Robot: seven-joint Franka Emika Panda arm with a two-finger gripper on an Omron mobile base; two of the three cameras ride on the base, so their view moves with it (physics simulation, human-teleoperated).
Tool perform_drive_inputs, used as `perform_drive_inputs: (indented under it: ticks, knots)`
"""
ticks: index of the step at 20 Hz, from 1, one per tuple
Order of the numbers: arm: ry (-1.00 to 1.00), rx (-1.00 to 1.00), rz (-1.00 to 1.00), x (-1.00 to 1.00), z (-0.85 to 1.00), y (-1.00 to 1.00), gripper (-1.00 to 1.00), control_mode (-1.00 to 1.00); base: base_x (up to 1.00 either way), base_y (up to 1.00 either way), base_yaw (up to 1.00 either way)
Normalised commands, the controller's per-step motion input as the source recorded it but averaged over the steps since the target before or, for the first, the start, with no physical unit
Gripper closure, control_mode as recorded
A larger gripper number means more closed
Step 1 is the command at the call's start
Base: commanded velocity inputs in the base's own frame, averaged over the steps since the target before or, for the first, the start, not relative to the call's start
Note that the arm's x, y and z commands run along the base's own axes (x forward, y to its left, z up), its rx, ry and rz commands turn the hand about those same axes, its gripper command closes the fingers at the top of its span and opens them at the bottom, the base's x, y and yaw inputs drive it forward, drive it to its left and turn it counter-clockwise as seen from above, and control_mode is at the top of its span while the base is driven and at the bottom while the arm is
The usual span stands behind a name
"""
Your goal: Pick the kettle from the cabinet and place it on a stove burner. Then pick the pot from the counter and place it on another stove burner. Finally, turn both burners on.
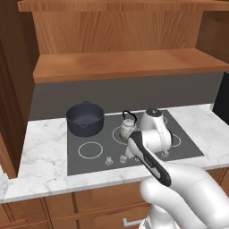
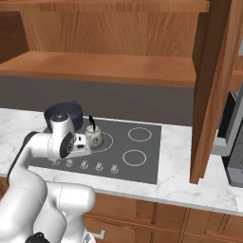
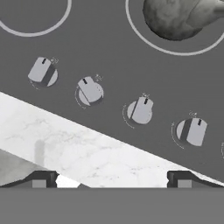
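My gripper (image 3: 111, 179) hangs open over the cooktop's (image 3: 109, 57) front edge — 5 knobs (image 3: 140, 109) below it, the kettle (image 3: 175, 17) on a burner beyond them.

Blue-grey pot (image 1: 85, 118); grey-veined white counter (image 1: 42, 152).

Dark grey cooktop (image 1: 188, 147), set flush in the table, white burner rings printed on it. Five small grey knobs (image 3: 141, 110) in a row along its front edge, each with a black pointer mark. Brown wooden drawer fronts (image 2: 156, 223) below. Dark appliance (image 2: 233, 142) at far right.
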Motion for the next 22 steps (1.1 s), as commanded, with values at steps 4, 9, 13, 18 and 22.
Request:
perform_drive_inputs:
  ticks: [4,9,13,18,22]
  knots:
    - [0.0,0.0,-0.18,0.0,0.0,-0.17,-1.0,-1.0,0.0,0.0,0.0]
    - [0.03,0.0,-0.11,0.01,0.0,-0.1,-1.0,-1.0,0.0,0.0,0.0]
    - [0.04,0.0,-0.04,0.11,-0.01,-0.04,-1.0,-1.0,0.0,0.0,0.0]
    - [0.03,0.0,-0.01,0.22,-0.05,0.0,-1.0,-1.0,0.0,0.0,0.0]
    - [0.01,0.0,0.0,0.2,-0.1,0.0,-1.0,-1.0,0.0,0.0,0.0]
